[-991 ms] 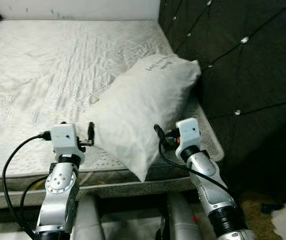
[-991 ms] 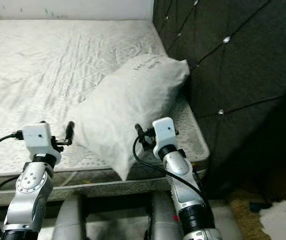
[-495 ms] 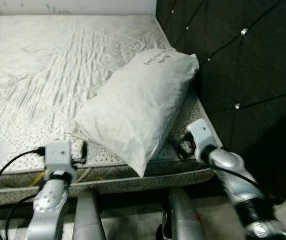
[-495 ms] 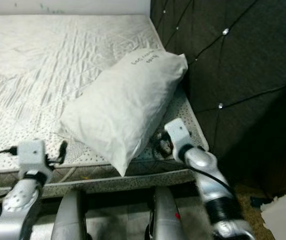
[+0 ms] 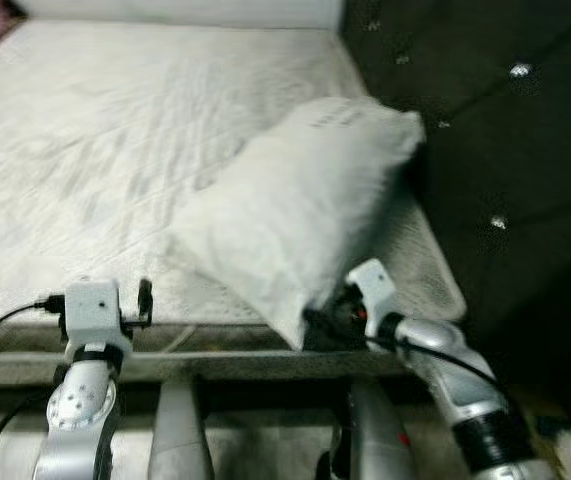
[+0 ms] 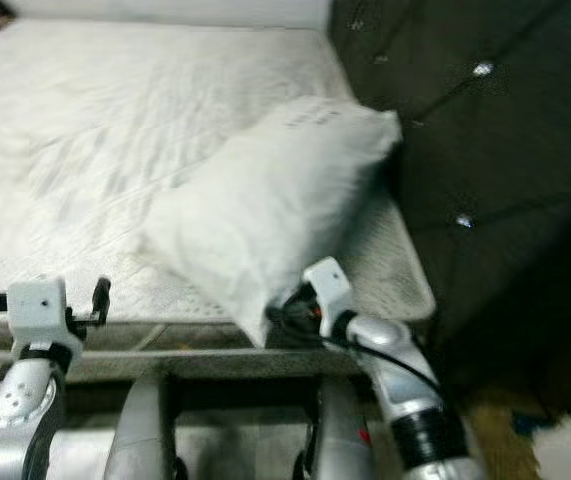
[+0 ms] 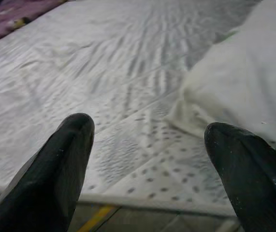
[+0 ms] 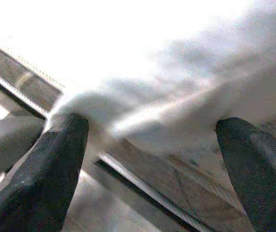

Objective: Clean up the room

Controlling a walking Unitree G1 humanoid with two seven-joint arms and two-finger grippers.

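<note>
A white pillow (image 5: 300, 205) lies slanted on the bed's right side, its far end against the dark headboard (image 5: 505, 140). My right gripper (image 5: 317, 322) sits at the pillow's near corner by the mattress edge. In the right wrist view it is open (image 8: 152, 159), and the pillow's blurred corner (image 8: 142, 111) lies just ahead between the fingers. My left gripper (image 5: 144, 302) hovers at the mattress's front edge, left of the pillow and apart from it. It is open (image 7: 150, 145), with the pillow's edge (image 7: 244, 92) off to one side.
The white quilted mattress (image 5: 105, 140) stretches away to the left and back. Its front edge and frame (image 5: 215, 345) run just under both grippers. The tufted headboard walls off the right side. A purple cloth (image 7: 12, 14) lies at the far corner.
The camera has shifted and blurred. My right gripper has swung left from beside the mattress corner to the pillow's near corner. The left gripper has stayed at the front edge.
</note>
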